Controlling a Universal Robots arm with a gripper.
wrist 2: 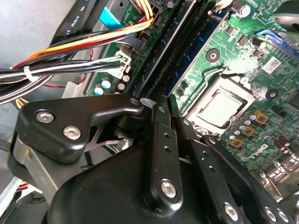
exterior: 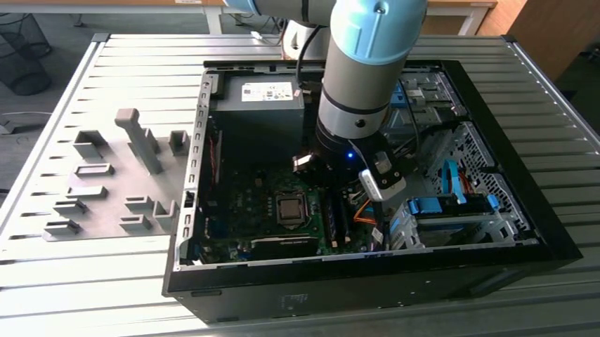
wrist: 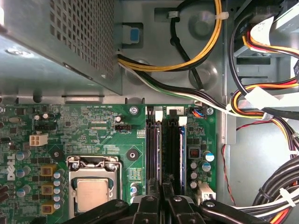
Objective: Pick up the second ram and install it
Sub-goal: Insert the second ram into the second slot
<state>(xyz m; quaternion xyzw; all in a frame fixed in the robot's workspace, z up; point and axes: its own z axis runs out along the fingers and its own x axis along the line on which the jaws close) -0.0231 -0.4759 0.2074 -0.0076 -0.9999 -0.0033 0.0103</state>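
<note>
- Gripper [wrist: 161, 198] low over motherboard [wrist: 93, 130], right at memory slots [wrist: 163, 144] beside CPU socket [wrist: 93, 191].
- Fingers nearly together; hold on anything: cannot tell.
- Second ram [wrist: 181, 154] apparently standing in slot beside first; full seating unconfirmed.
- Pick-up judged done.

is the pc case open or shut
Open: the case has no side panel on top, and the motherboard inside lies bare.

Grey tubular arm [exterior: 361, 77], light-blue joint caps, black screw-studded gripper [wrist 2: 163, 154] linkages
</note>
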